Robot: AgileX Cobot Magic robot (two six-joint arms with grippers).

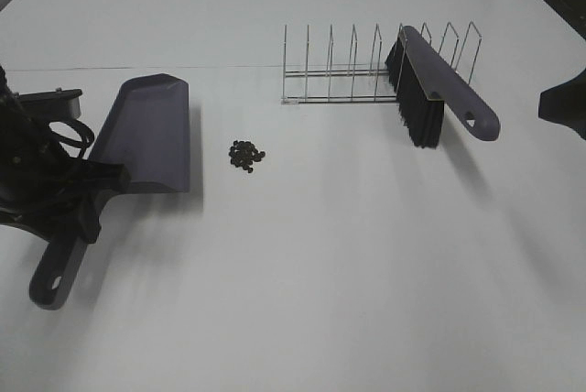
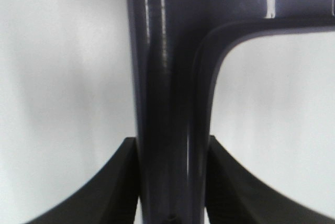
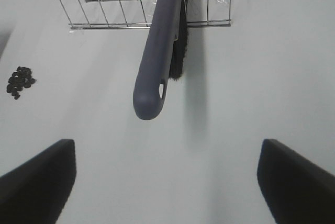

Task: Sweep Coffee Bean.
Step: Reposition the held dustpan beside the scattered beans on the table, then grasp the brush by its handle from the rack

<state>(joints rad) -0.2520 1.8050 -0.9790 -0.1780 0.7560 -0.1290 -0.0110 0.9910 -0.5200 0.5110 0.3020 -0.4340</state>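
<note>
The coffee beans (image 1: 245,155) lie in one small dark cluster on the white table, just right of the grey-purple dustpan (image 1: 151,131). My left gripper (image 1: 90,192) is shut on the dustpan's handle (image 2: 167,77), which runs between both fingers (image 2: 118,182). The matching brush (image 1: 438,88) with black bristles leans in a wire rack (image 1: 339,67) at the back right, handle end toward the front. My right gripper (image 3: 167,177) is open and empty, a short way in front of the brush handle (image 3: 157,51). The beans also show in the right wrist view (image 3: 20,81).
The wire rack (image 3: 131,4) stands behind the beans and holds only the brush. A dark part of the right arm (image 1: 563,103) shows at the right edge of the high view. The white table (image 1: 348,273) extends forward.
</note>
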